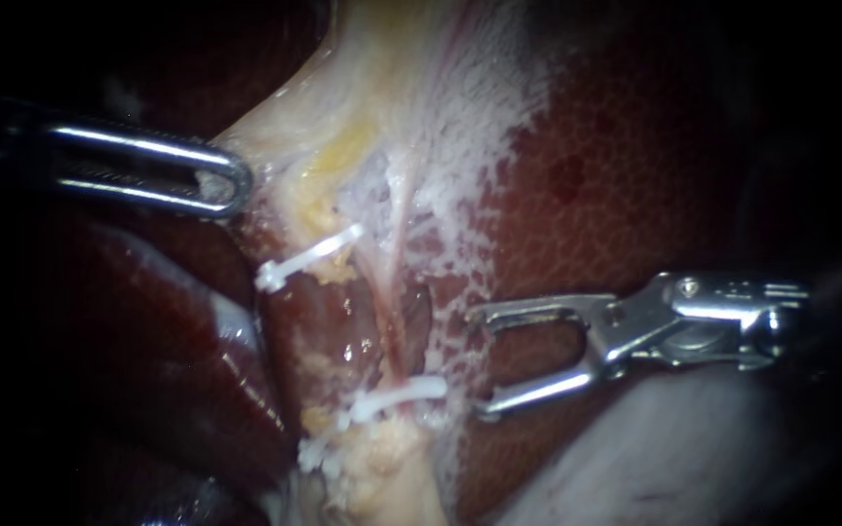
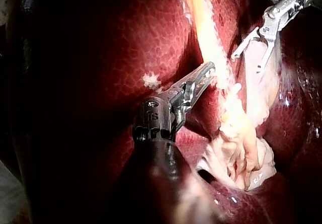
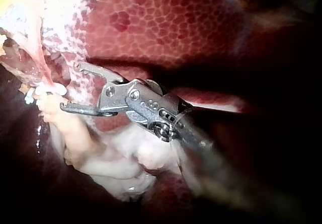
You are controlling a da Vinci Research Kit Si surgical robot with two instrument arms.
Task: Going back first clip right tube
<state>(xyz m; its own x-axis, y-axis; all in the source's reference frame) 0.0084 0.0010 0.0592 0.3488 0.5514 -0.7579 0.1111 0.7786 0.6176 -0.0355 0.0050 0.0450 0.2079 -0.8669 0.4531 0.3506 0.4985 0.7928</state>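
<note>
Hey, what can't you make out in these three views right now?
Endoscope view: the left instrument's shaft is lost in darkness towards the edge.
Endoscope view: the lower clip is partly buried in pale tissue.
Left wrist view: no clip shows; pale tissue covers that stretch.
Right wrist view: the right instrument's shaft is blurred close to the camera.

The left instrument (image 1: 234, 183) has its shaft cut off by the left edge of the frame, lost in the dark there. The right instrument (image 1: 484, 362) has its shaft fading into black at the right edge. The lower clip (image 1: 401, 394) runs into pale lumpy bits at its left end, so where it stops is hard to tell.
</note>
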